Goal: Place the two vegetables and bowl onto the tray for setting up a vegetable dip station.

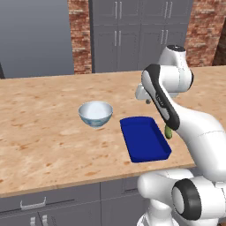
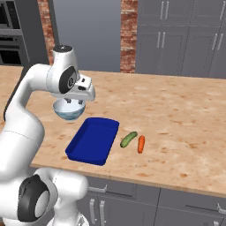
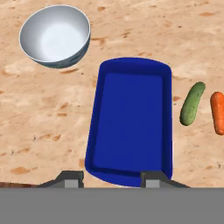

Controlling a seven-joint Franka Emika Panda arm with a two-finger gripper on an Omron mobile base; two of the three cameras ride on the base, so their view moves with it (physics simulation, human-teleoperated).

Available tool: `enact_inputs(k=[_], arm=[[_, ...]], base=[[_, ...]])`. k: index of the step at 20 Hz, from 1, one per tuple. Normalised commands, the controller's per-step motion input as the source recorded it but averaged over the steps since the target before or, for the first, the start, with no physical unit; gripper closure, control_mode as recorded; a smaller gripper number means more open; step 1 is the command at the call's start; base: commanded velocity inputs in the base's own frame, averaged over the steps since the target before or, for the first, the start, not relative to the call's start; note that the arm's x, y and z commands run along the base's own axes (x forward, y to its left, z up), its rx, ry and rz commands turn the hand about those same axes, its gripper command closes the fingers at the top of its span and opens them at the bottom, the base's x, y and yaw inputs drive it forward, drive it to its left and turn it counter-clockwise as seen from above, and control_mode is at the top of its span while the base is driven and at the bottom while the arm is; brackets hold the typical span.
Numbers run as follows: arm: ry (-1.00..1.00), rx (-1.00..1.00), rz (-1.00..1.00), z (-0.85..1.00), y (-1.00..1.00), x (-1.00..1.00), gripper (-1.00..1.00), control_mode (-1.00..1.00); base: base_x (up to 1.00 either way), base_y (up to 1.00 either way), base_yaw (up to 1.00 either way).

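Observation:
The deep-blue tray (image 3: 131,122) lies empty on the wooden counter, also seen from the base as the tray (image 1: 145,139) and the tray (image 2: 92,140). The pale blue-white bowl (image 3: 54,35) stands upright to its far left, apart from it; the same bowl (image 1: 95,113) is in the left base view. To the tray's right lie a green cucumber (image 3: 192,103) and an orange carrot (image 3: 217,112), side by side as the cucumber (image 2: 128,139) and the carrot (image 2: 141,144). My gripper (image 3: 111,179) hangs high above the tray's near end, open and holding nothing.
The counter's front edge (image 2: 176,183) runs just below the tray, with grey drawers underneath. Grey cabinets (image 1: 132,35) and a brick wall (image 1: 79,35) stand behind the counter. A built-in oven (image 2: 11,31) sits at the far left.

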Motion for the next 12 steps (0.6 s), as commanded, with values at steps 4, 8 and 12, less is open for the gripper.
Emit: enact_inputs(k=[4,8,12], arm=[[0.0,0.0,0.0,0.0,0.02,0.09,-1.0,-1.0],[0.0,0.0,0.0,-0.07,0.13,0.63,-1.0,-1.0],[0.0,0.0,0.0,-0.06,0.19,0.63,-1.0,-1.0]], base=[[0.0,0.0,0.0],[0.0,0.0,0.0],[0.0,0.0,0.0]])
